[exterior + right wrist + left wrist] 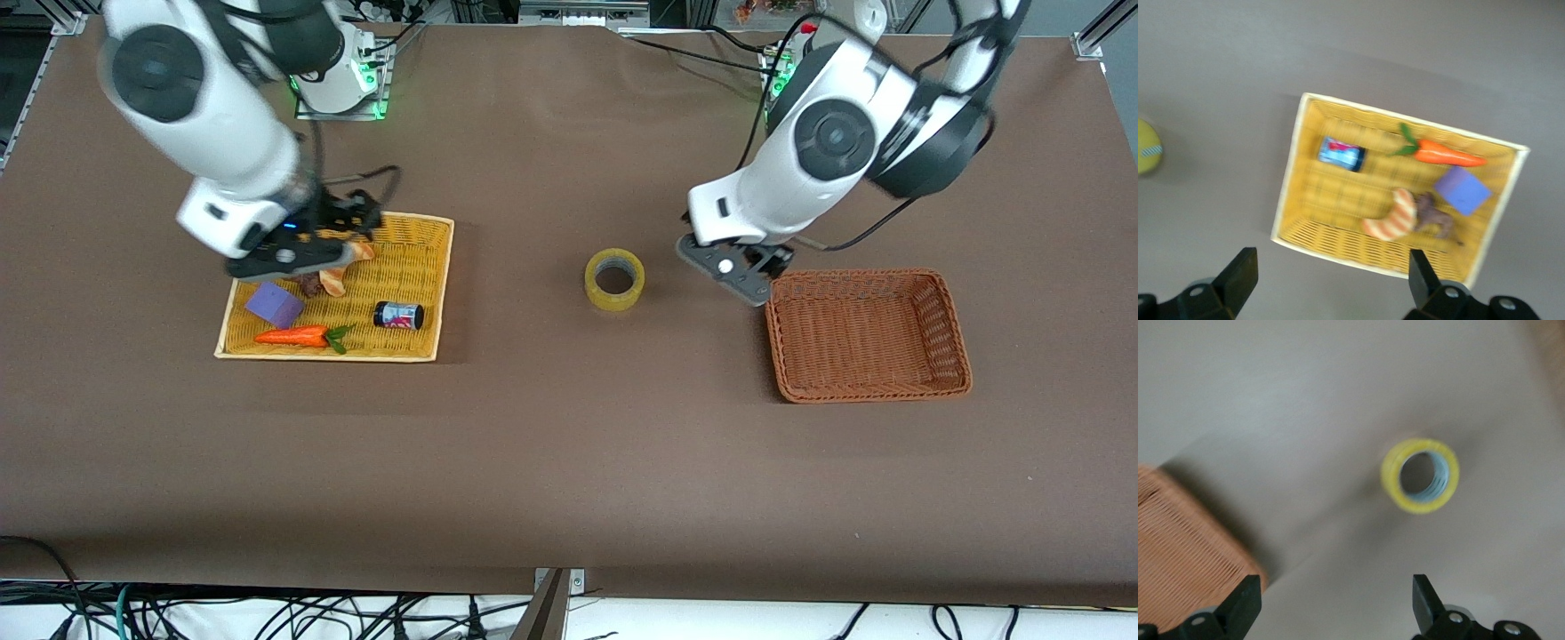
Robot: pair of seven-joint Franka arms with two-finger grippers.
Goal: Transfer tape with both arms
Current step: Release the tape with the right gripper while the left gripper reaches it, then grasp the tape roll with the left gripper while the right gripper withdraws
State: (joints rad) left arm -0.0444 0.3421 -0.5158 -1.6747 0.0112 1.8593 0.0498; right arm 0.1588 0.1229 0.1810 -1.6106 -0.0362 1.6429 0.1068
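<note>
Yellow tray (427, 293) sits under the right tool (307, 253), spread and waiting. Tape (614, 279) stands on bare tabletop (551, 444) between tray and brown basket (867, 384). Left tool (736, 276), spread beside the tape, should straddle the ring's wall squarely.

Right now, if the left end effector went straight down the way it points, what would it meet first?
Probably bare table, though depth is hard to judge. The left end effector is open, with the tape lying ahead of its fingers and the brown basket off to one side, so neither sits squarely in its line.
</note>
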